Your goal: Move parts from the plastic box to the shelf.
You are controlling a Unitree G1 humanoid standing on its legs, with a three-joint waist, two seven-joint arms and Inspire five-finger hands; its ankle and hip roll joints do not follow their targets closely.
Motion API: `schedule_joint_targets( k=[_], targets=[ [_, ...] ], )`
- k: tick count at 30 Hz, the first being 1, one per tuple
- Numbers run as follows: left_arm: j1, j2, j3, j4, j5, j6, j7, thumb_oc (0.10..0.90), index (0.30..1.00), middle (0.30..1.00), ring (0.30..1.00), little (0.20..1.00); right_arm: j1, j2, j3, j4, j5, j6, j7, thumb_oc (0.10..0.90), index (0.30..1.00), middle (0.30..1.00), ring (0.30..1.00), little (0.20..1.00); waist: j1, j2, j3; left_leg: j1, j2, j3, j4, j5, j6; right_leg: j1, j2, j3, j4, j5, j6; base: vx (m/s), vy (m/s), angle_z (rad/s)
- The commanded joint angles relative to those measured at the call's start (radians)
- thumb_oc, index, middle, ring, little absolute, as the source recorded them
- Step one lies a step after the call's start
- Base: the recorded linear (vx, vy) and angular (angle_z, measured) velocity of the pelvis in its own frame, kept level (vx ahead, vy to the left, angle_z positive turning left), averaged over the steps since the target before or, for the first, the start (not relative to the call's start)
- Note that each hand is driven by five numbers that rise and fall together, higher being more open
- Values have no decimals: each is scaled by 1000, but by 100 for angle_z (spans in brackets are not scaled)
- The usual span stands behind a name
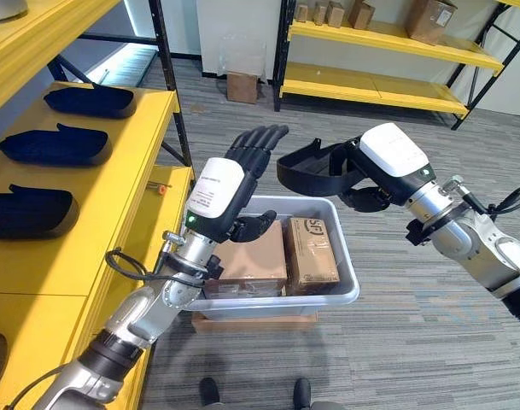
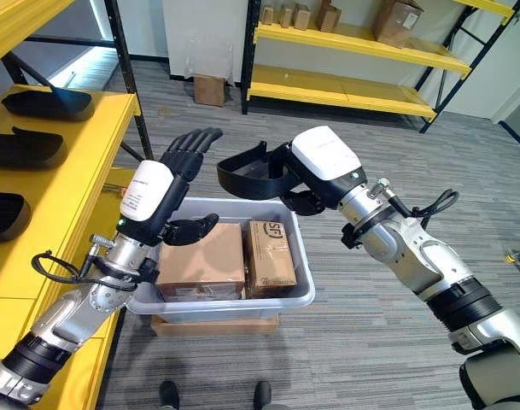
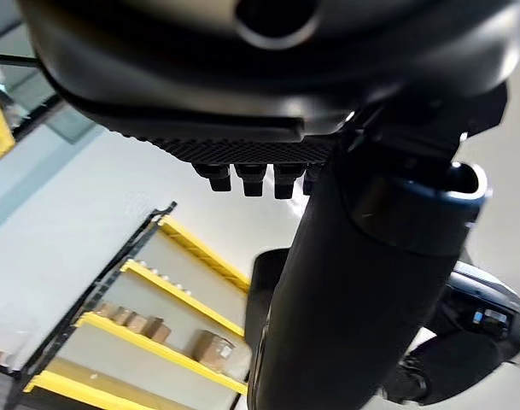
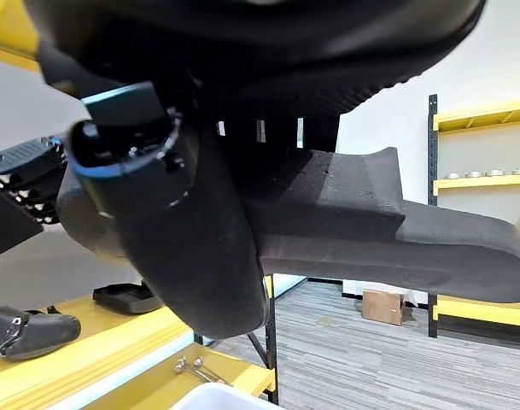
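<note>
Above the translucent plastic box, the right hand grips a curved black moulded part, its long axis pointing toward the open-fingered left hand beside the yellow shelf.

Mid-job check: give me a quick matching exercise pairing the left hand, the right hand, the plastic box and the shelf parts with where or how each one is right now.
Column one:
1. dark left hand
2. dark right hand
3. translucent grey plastic box
4. dark blue moulded parts

Column two:
A. holds brown cardboard boxes, on the floor beside the shelf
B. curled round a curved black plastic part, held above the box
C. lying in a row on the yellow shelf
D. fingers straight, raised, holding nothing

Pairs: 1-D, 2-B, 3-A, 4-C
</note>
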Motion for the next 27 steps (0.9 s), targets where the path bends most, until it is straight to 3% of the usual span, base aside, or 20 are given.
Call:
schedule_joint_targets(
  k=[1,19,27],
  targets=[
    [-165,-34,-38,25,29,-42,80,900,1000,1000,1000,1000,-220,17,-13,22,58,-2,-128,400,300,300,300,300,6,1,-105,17,33,-40,-7,-84,-14,70,-43,-28,24,-121,59,0,0,0],
    [-269,-47,-141,54,95,-37,86,900,1000,1000,1000,1000,-284,56,54,44,33,1,-126,400,300,300,300,300,-11,10,-106,22,24,-45,-4,-91,-7,68,-46,-17,33,-126,57,0,0,0],
    [-284,-72,-164,146,145,-11,87,900,1000,1000,1000,1000,-302,77,65,58,14,6,-129,400,300,300,300,300,-20,12,-112,31,24,-45,-5,-94,-6,74,-45,-10,32,-130,54,0,0,0]
  ],
)
